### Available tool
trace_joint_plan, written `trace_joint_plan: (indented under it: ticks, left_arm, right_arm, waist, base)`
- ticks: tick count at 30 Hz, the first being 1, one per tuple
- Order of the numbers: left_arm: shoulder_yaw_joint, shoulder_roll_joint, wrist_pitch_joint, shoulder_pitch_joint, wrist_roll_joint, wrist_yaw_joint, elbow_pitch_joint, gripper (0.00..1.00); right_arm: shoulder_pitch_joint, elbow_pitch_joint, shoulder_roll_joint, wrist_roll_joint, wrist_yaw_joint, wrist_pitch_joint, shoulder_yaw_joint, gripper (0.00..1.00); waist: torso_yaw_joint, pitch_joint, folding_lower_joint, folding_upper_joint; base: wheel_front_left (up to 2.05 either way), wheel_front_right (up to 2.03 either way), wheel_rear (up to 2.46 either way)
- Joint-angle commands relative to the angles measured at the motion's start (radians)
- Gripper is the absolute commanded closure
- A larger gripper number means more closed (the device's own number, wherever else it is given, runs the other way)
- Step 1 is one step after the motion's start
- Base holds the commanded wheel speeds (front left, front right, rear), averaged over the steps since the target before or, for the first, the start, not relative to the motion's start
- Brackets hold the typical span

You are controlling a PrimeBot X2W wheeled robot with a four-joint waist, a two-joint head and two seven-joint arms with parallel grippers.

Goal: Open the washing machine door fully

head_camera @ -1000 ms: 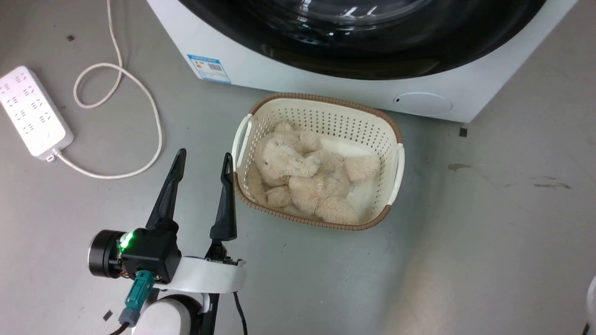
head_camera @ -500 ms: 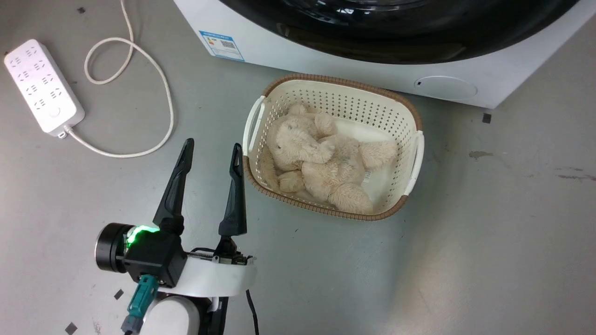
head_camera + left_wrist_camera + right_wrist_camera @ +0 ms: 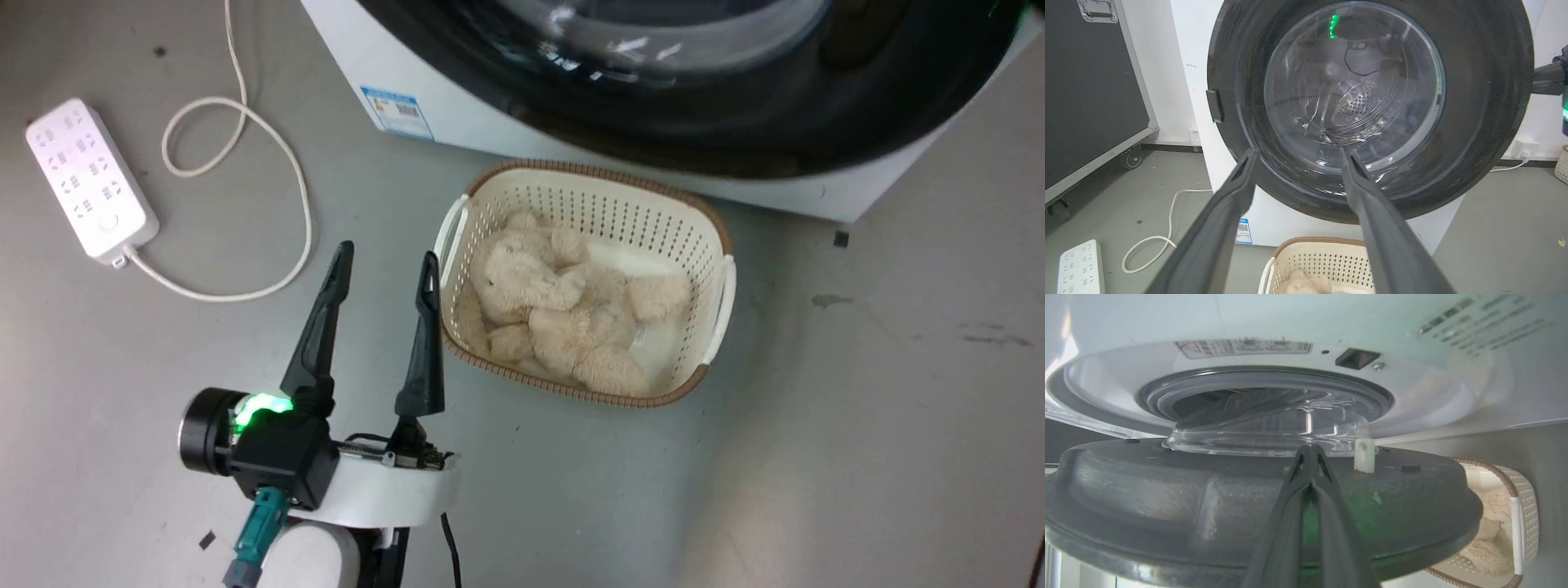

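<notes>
**Right gripper**: fingers pressed together, nothing pinched between them. It is tucked behind the latch-side edge of the washing machine door, with its tips at the door's dull inner face, just beside the white latch hook. Whether the tips actually touch the face cannot be made out.

**Left gripper**: fingers spread wide, holding nothing. It is held well above the floor, higher than the laundry basket, and points toward the front of the door, well short of it.

**Washing machine door**: unlatched and swung a little way off the white washing machine. In the right wrist view a gap shows between the door's back and the cabinet. The clear glass bowl is just outside the grey ring of the drum mouth. From the front, the glossy black ring and bowl face almost squarely into the room.

**Progress, as judged:** the catch is released and the first part of the swing is made. Most of the arc is left, since the door must turn out on its hinge side until the drum mouth stands fully exposed. The shut right fingers look placed to hook and draw the edge outward.

**Also present:**
- plush toy, lying in the basket directly below the door
- power strip with its looped cable, on the floor to the left, apart from the swing path
</notes>
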State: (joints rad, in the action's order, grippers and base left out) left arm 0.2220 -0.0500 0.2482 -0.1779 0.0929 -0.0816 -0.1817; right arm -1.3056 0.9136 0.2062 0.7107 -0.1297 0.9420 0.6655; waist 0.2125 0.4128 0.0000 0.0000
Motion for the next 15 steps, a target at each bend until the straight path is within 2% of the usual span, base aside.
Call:
trace_joint_plan:
  ticks: [1, 9, 13, 15]
  left_arm:
    - [0.008, 0.0, 0.012, 0.007, 0.005, 0.004, 0.005, 0.0]
    - [0.0, 0.0, 0.014, 0.073, 0.025, 0.044, 0.072, 0.0]
    - [0.005, -0.001, 0.014, 0.097, 0.023, 0.082, 0.112, 0.0]
    - [0.006, -0.001, 0.014, 0.107, 0.023, 0.092, 0.123, 0.0]
  right_arm:
    - [0.024, 0.011, -0.031, 0.024, -0.001, 0.038, 0.009, 1.0]
    - [0.253, -0.113, -0.132, 0.058, -0.001, 0.157, -0.016, 1.0]
    - [0.347, -0.171, -0.153, 0.09, -0.001, 0.212, -0.051, 1.0]
    - [0.383, -0.175, -0.155, 0.144, -0.001, 0.242, -0.091, 1.0]
  waist:
    - [-0.005, -0.024, 0.0, 0.0]
    - [-0.032, -0.133, 0.0, 0.0]
    - [-0.035, -0.182, 0.0, 0.0]
    - [-0.034, -0.202, 0.0, 0.0]
  base:
    - [0.0, 0.0, 0.0]
    - [0.0, 0.0, 0.0]
    - [0.0, 0.0, 0.0]
    - [0.0, 0.0, 0.0]
